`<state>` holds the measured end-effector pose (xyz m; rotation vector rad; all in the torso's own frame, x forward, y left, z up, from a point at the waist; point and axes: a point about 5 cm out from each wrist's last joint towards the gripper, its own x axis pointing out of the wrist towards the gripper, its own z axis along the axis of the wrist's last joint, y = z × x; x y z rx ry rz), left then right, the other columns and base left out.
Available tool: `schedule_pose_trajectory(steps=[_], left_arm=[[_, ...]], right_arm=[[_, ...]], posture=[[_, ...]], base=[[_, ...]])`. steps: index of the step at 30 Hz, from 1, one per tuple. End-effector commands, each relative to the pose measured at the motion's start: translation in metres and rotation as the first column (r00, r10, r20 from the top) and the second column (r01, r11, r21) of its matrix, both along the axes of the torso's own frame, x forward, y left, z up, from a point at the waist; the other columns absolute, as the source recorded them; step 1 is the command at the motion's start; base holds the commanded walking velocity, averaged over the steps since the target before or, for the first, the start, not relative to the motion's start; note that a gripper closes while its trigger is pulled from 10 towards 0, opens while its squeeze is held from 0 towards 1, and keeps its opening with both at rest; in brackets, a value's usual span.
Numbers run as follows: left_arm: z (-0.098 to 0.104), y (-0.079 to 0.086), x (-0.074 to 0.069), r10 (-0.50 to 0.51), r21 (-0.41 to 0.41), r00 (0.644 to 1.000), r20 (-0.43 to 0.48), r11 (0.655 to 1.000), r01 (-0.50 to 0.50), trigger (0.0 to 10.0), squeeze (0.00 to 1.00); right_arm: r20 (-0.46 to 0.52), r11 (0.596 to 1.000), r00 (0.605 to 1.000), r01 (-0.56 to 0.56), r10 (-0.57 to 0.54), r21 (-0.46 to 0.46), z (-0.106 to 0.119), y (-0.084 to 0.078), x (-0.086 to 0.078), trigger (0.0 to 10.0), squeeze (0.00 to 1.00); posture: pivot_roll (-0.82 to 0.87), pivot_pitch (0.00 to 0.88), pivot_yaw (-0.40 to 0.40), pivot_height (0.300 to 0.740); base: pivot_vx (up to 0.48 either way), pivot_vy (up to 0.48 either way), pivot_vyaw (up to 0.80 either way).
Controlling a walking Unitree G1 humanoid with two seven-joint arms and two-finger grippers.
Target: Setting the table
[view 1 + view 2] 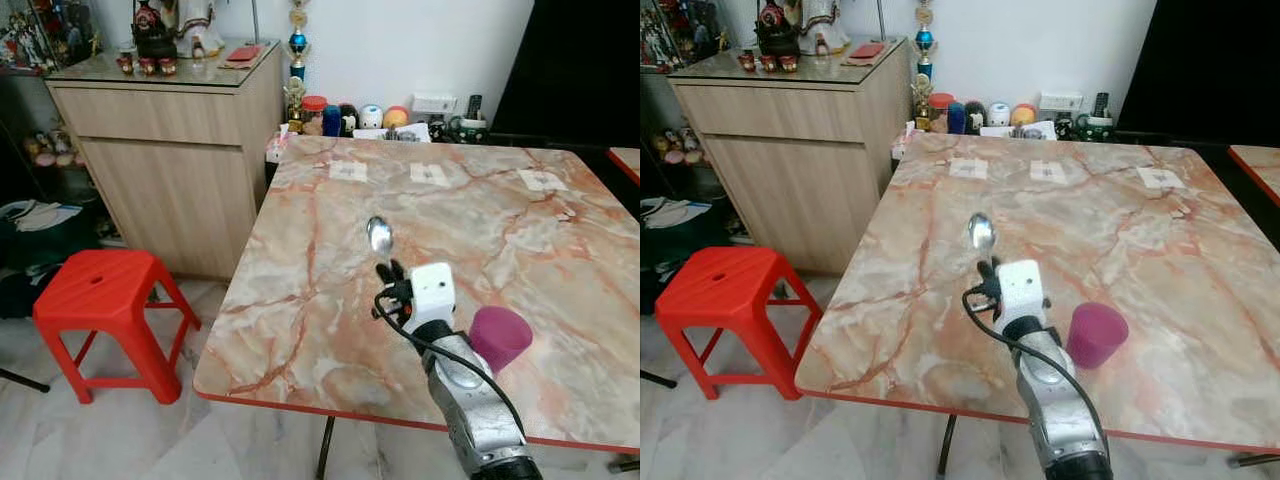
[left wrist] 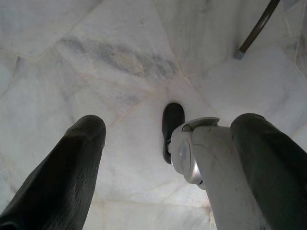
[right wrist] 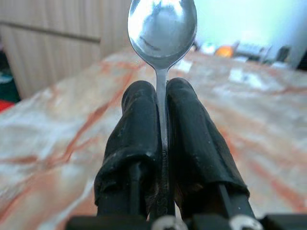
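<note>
Steel spoon (image 3: pixel 162 28) stood pinched by its handle between the two black fingers (image 3: pixel 139 139) of the right gripper (image 1: pixel 391 272), bowl pointing up and away from the wrist. Fingers closed tight on the handle, no gap visible beside it. Gripper hovered over the marble table (image 1: pixel 300 300), just on the far-left side of the purple cup (image 1: pixel 499 337), apart from it.

Purple cup stood upright on the table near the front edge, beside the right forearm. Its mouth faced up.

Step in hand, as judged: carrying the spoon to its place setting; not yet laid down. Next move would call for lowering the wrist, tipping the spoon flat to the tabletop beside the cup, and parting the fingers only once the handle rested on the marble. Risk: the spoon might clatter or slide if let go from height.

Left gripper (image 2: pixel 168 158) hung idle over the pale tiled floor (image 2: pixel 96 57), fingers spread wide, nothing between them; the robot's foot below.

Left of the cup, off the table: a red plastic stool (image 1: pixel 100 300) on the floor. Farther from the cup, three small paper squares (image 1: pixel 429 174) lay across the far part of the table. Beyond them, small jars and containers (image 1: pixel 340 117) along the wall, contents too small to tell. A wooden cabinet (image 1: pixel 170 150) stood at far left.
</note>
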<state>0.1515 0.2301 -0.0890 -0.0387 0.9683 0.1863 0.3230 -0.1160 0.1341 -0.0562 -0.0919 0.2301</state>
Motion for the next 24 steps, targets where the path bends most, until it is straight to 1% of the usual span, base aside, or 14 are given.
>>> schedule_pose_trajectory(steps=[1, 3, 5, 11, 19, 22, 24], left_arm=[[-0.002, -0.001, -0.003, -0.024, 0.009, 0.999, -0.023, 1.0, 0.024, 10.0, 0.0], [-0.002, -0.001, -0.003, -0.024, 0.009, 0.999, -0.023, 1.0, 0.025, 10.0, 0.0], [-0.002, -0.001, -0.003, -0.025, 0.009, 0.999, -0.023, 1.0, 0.025, 10.0, 0.0], [-0.002, -0.002, -0.004, -0.026, 0.007, 0.999, -0.023, 1.0, 0.027, 10.0, 0.0], [-0.002, -0.003, -0.004, -0.034, 0.007, 0.999, -0.026, 0.999, 0.034, 10.0, 0.0], [-0.003, -0.004, -0.004, -0.036, 0.006, 0.999, -0.026, 0.999, 0.036, 10.0, 0.0], [-0.003, -0.004, -0.004, -0.036, 0.006, 0.999, -0.026, 0.999, 0.036, 10.0, 0.0]], right_arm=[[0.079, 0.999, 0.996, 0.043, -0.044, 0.018, 0.015, -0.006, 0.001, 10.0, 0.0], [0.096, 0.998, 0.994, 0.054, -0.056, 0.025, 0.019, -0.007, 0.002, 10.0, 0.0], [0.123, 0.995, 0.988, 0.088, -0.092, 0.036, 0.025, -0.011, 0.003, 10.0, 0.0], [0.152, 0.99, 0.979, 0.133, -0.139, 0.051, 0.026, -0.015, -0.001, 10.0, 0.0], [0.184, 0.989, 0.973, 0.126, -0.138, 0.079, 0.033, -0.012, -0.003, 10.0, 0.0], [0.19, 0.988, 0.971, 0.135, -0.148, 0.077, 0.033, -0.013, -0.002, 10.0, 0.0], [0.196, 0.988, 0.969, 0.138, -0.15, 0.076, 0.034, -0.013, -0.002, 10.0, 0.0]], posture=[[0.03, 0.0, -0.025, 0.74], [0.03, 0.0, -0.026, 0.74], [0.03, 0.0, -0.03, 0.74], [0.03, 0.0, -0.037, 0.74], [0.03, 0.0, -0.038, 0.74], [0.03, 0.0, -0.04, 0.74], [0.03, 0.0, -0.04, 0.74]], base=[[0.0, -0.319, 0.0], [0.0, -0.337, 0.0], [0.0, -0.392, 0.0], [0.0, -0.406, 0.0], [0.0, -0.406, 0.0], [0.0, -0.409, -0.53], [0.0, -0.409, 0.0]])
